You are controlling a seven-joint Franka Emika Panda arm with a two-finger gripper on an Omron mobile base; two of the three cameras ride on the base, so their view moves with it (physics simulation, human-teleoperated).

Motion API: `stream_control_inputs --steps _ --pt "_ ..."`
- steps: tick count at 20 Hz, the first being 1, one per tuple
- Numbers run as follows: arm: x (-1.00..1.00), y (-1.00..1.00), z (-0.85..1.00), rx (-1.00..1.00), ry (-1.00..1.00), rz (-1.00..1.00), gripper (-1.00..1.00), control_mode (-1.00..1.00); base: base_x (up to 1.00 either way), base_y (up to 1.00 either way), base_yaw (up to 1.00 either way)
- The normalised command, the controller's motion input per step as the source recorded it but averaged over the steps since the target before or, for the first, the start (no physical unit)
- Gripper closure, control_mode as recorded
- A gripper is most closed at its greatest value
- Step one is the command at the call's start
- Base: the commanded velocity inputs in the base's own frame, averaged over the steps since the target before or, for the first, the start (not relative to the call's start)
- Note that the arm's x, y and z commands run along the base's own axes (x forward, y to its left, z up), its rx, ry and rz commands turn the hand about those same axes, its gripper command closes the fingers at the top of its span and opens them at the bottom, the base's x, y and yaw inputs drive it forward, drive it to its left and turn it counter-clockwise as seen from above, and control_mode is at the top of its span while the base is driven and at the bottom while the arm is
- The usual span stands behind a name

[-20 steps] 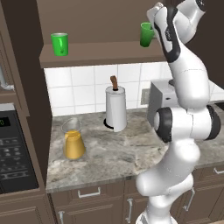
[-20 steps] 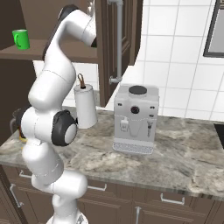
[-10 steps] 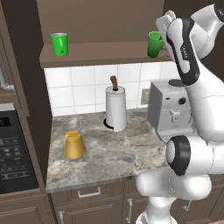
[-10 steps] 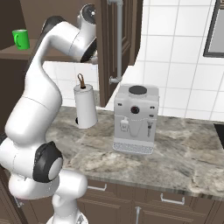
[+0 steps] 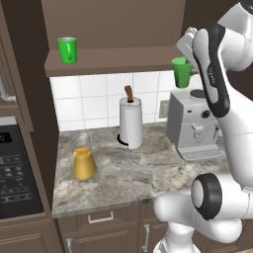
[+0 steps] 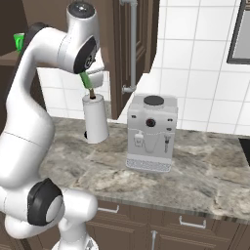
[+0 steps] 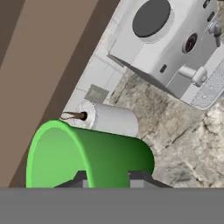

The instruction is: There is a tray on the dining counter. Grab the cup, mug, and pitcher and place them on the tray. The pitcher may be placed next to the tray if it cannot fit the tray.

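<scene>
Gripper [image 7: 106, 177] is closed on wall of tapered plain green cup [image 7: 89, 155], fingers either side of the rim; cup held in the air off the brown wooden shelf [image 5: 113, 59], left of the grey boxy coffee machine [image 5: 193, 126] and higher than the white paper-towel roll [image 5: 131, 123] w/ brown spindle. Bright green straight-sided mug [image 5: 67, 50] stands upright on shelf, left end, well apart from cup. Clear glass flask-shaped pitcher [image 5: 83, 157] w/ amber-yellow lower body stands upright on mottled stone worktop [image 5: 128, 173] backed by white tiles, left of roll, next to dark wall oven [image 5: 17, 173].
</scene>
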Motion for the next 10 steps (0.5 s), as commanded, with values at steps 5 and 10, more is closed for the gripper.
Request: stream_control_inputs --steps 5,10 --pt "-0.65 0.0 -0.32 -0.02 0.24 0.0 1.0 -1.0 0.0 0.0 0.0" --pt "-0.52 0.0 -0.25 0.08 -0.02 0.0 1.0 -1.0 0.0 0.0 0.0"
